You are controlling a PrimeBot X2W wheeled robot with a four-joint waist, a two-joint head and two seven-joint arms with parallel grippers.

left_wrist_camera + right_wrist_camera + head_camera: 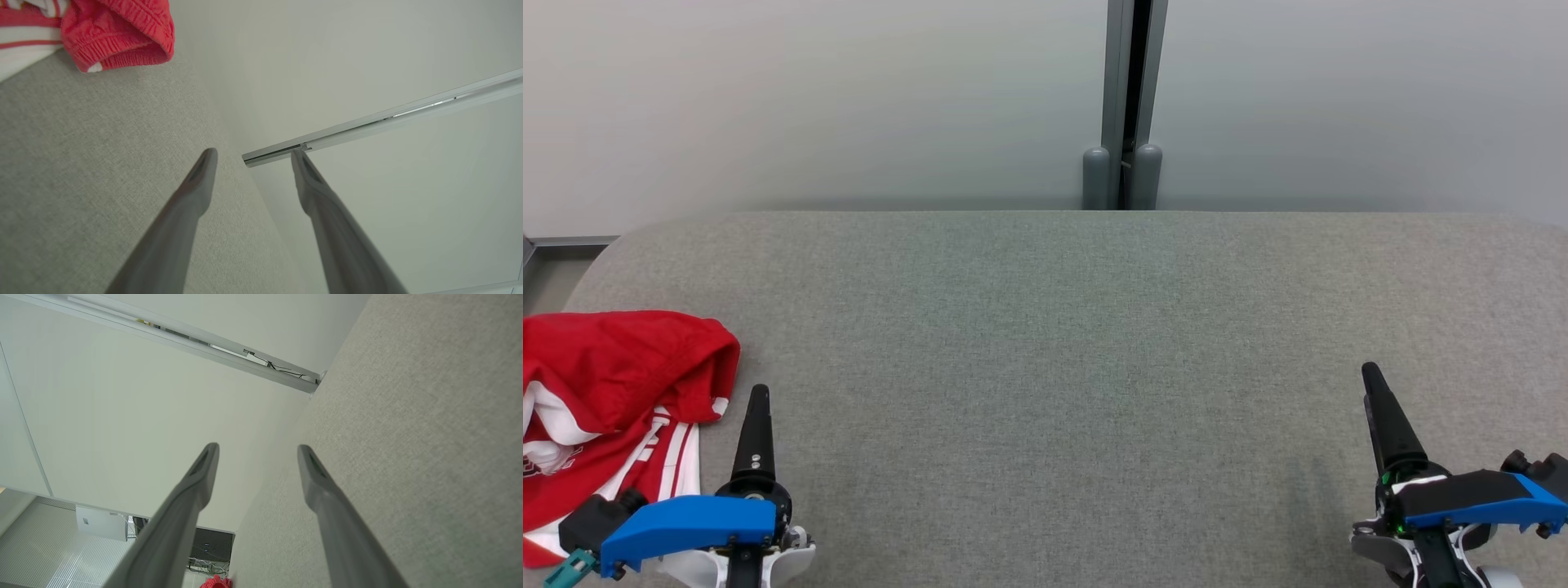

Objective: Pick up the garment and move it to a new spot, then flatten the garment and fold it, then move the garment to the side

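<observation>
Head view: garment (613,384) bunched at my surface's (1054,367) left end. Left tool (253,154) and right tool (258,448) gape empty.

Table (1045,327) open across middle and right; garment (613,367) heaped at left edge; wall (809,98) behind.
</observation>
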